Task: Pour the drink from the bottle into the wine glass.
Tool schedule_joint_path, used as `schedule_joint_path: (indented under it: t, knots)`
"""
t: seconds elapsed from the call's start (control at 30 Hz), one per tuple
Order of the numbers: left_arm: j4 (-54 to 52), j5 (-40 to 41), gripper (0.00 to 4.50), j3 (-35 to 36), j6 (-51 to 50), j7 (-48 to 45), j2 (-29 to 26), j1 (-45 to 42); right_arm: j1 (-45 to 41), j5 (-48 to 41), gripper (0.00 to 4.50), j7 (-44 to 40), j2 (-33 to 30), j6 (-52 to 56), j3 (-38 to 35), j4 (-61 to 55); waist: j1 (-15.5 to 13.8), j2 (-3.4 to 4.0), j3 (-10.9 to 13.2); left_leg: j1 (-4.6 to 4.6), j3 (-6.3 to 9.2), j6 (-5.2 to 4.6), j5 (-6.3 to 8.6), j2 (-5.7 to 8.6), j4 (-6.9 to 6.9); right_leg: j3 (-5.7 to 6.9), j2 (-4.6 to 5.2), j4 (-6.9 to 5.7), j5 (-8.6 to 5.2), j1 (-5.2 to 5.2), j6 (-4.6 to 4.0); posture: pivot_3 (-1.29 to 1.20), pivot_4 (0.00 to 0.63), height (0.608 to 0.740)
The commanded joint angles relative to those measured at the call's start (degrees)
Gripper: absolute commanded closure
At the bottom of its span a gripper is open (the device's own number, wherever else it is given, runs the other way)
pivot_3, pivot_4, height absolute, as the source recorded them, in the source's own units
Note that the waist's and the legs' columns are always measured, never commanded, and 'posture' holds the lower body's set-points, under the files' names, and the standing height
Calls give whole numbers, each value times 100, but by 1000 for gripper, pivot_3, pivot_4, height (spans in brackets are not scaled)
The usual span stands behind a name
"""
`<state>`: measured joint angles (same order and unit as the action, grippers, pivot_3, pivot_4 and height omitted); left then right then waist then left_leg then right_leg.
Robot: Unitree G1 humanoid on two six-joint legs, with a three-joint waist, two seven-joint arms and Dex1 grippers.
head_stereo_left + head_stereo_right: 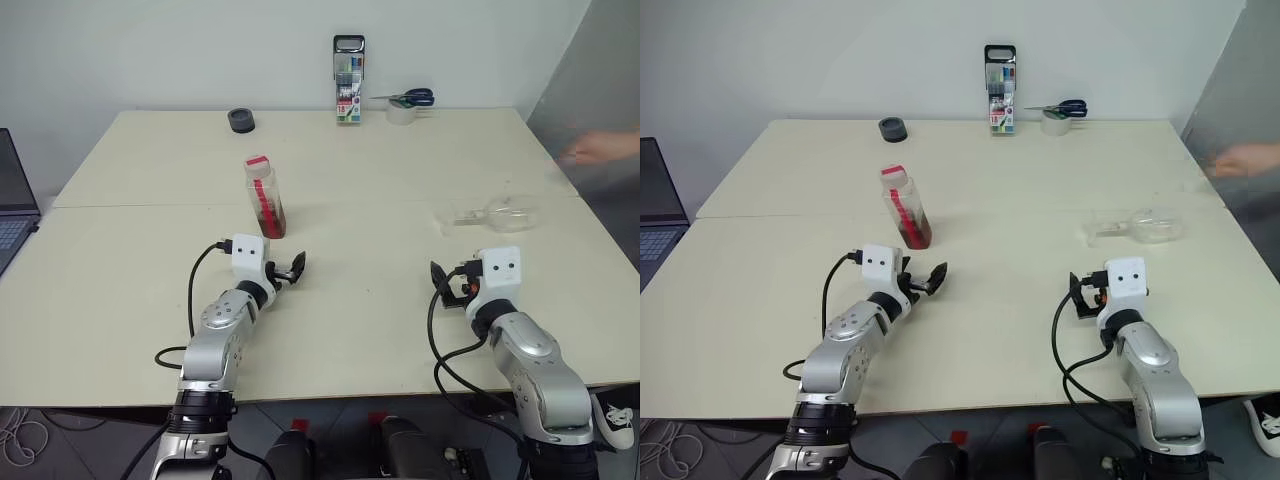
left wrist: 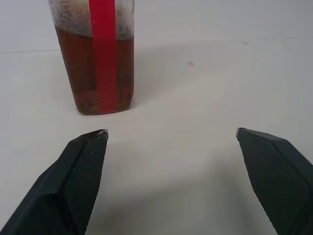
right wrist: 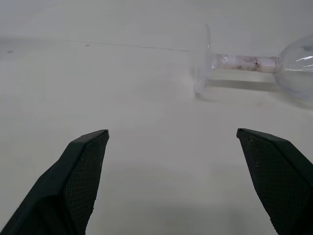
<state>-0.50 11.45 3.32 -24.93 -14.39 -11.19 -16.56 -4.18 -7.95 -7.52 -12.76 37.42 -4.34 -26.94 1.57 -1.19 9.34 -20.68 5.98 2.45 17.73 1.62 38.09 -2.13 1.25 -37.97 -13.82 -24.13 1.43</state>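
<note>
Nothing is grasped yet: both grippers, left (image 1: 291, 270) and right (image 1: 447, 283), are spread wide. The bottle (image 1: 265, 197) stands just beyond the left one; the glass (image 1: 492, 214) lies toppled well right of the bottle, so it likely needs righting before pouring.

Along the far edge of the cream table (image 1: 330, 330), upper middle of the frame: a marker pack (image 1: 348, 80) standing upright, then a tape roll (image 1: 401, 112) with blue-handled scissors (image 1: 412, 97) lying across it (just right of the pack). Upper left: a dark round roll (image 1: 241, 121). Left edge: a laptop (image 1: 14, 205). Right edge: a person's blurred hand (image 1: 603, 148)
</note>
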Motion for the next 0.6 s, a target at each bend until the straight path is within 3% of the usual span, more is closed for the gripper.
schedule_joint_path:
  t: [0.03,0.6]
  knots:
    - [-271,92,14,69,15,-9,20,-18,-75,-34,0,-16,-4,-81,-29,-258,0,0,0,0,0,0,0,0,0,0,0,0,0,0,0,0,150,740]
    - [-152,112,14,94,65,64,65,-137,-105,-37,0,-12,-30,-86,-83,-229,0,0,0,0,0,0,0,0,0,0,0,0,0,0,0,0,150,740]
